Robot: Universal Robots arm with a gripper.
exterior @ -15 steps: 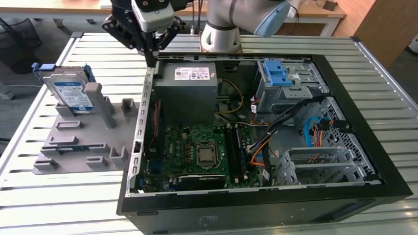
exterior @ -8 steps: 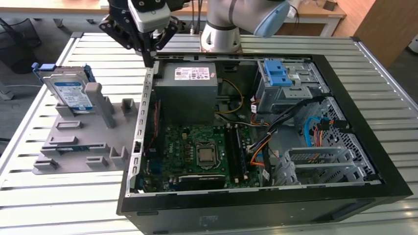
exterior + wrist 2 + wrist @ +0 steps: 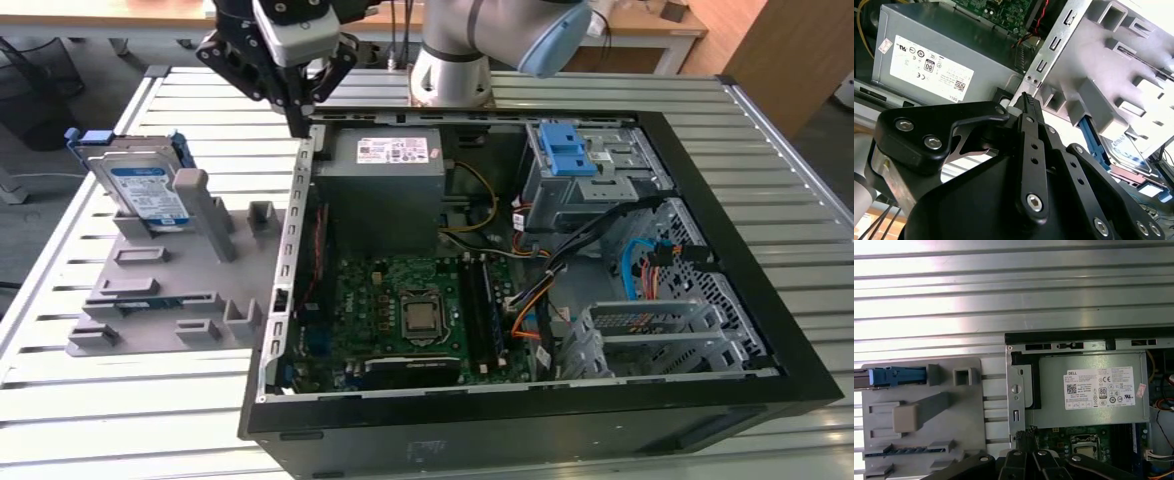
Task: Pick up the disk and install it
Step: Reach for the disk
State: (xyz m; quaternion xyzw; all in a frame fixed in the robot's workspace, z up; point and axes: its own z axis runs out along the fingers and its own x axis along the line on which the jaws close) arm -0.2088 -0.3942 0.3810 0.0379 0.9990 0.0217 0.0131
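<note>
Black pincer (image 3: 1027,100), seemingly closed, flat silver disk (image 3: 144,192)

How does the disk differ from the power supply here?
The disk stands on edge in the grey fixture outside the case; the power supply sits mounted inside it. The disk is a thin slab framed in blue plastic; the power supply is a larger, plain grey box. The disk's label is blue and white, the power supply's white. Both are rectangular and labelled.
</note>
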